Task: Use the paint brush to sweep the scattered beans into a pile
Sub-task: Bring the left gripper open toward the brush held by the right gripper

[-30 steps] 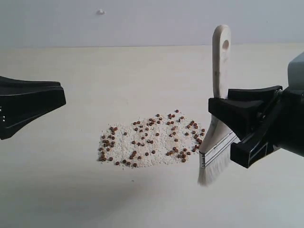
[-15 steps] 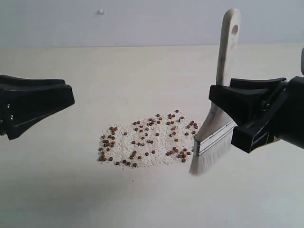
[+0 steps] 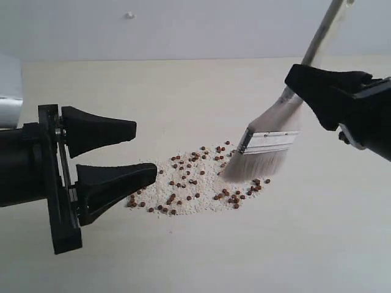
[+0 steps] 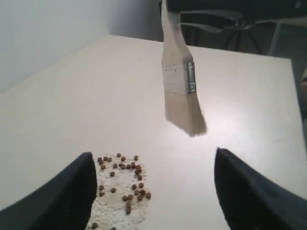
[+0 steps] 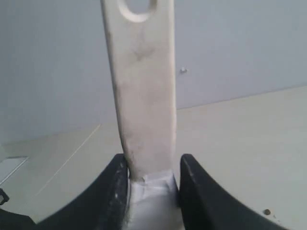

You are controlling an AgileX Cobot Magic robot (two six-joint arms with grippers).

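Reddish-brown beans (image 3: 195, 183) mixed with pale crumb-like grains lie spread in a patch on the cream table; the same beans (image 4: 122, 179) show in the left wrist view. The paint brush (image 3: 269, 137) leans, its cream bristles over the patch's right end. My right gripper (image 5: 152, 167) is shut on the wooden handle (image 5: 141, 86) just above the ferrule. My left gripper (image 3: 143, 152) stands open at the patch's left end, with nothing between its fingers (image 4: 72, 191).
The cream table (image 3: 183, 256) runs to a pale wall behind. A small screw head (image 3: 129, 14) shows on the wall. In the left wrist view dark chair or frame legs (image 4: 230, 28) stand beyond the table's far edge.
The brush has swung left and tilted, its bristles now over the patch's right end. My left gripper has moved right, close to the patch's left end.
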